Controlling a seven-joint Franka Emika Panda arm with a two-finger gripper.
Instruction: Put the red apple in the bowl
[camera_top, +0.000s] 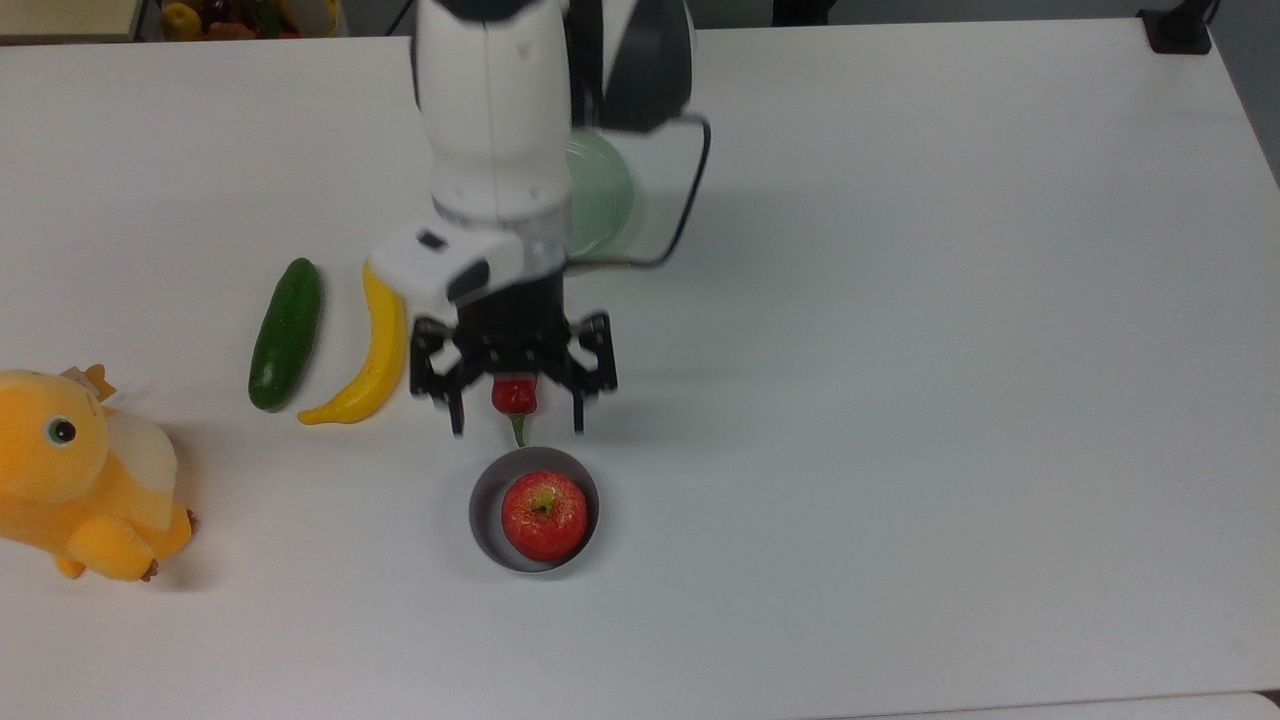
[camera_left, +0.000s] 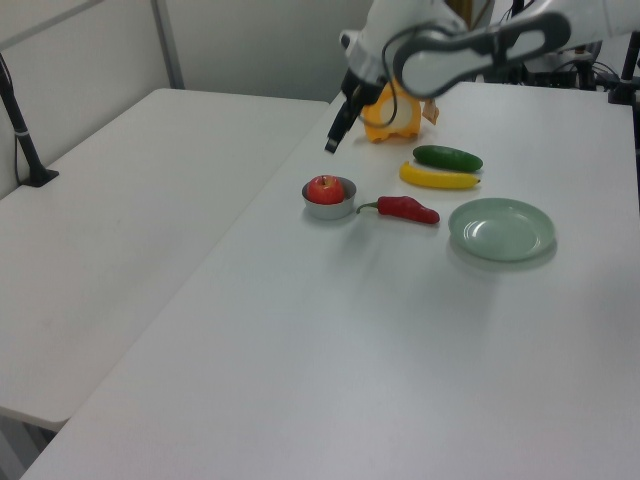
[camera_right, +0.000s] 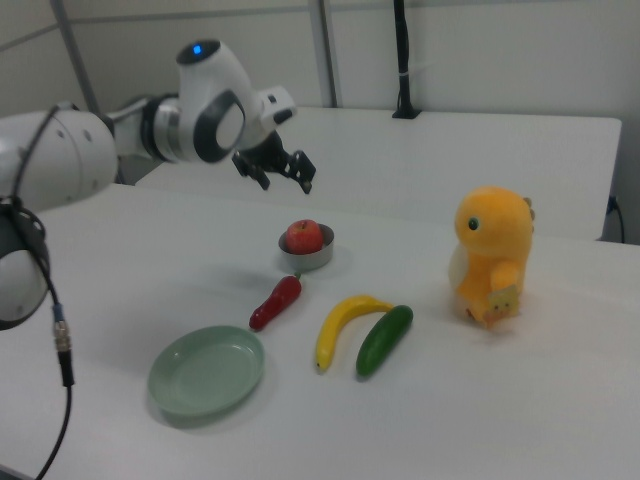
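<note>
Now, going left to right across the top view, we pass a toy (camera_top: 85, 475), cucumber (camera_top: 286, 333) and banana (camera_top: 372, 345). Our gripper (camera_top: 517, 410) hangs wide open and empty above the table, because the apple (camera_top: 544, 515) sits in the bowl (camera_top: 484, 511).

The red apple (camera_top: 544, 516) sits inside the bowl (camera_top: 486, 500), stem dimple facing up, its glossy red skin faintly speckled with yellow. It fills most of the bowl and rises above the rim. The bowl is small, round and grey with steep sides, standing upright on the white table; in the right view the apple (camera_right: 304, 236) tops the bowl (camera_right: 306, 258) clearly.
</note>
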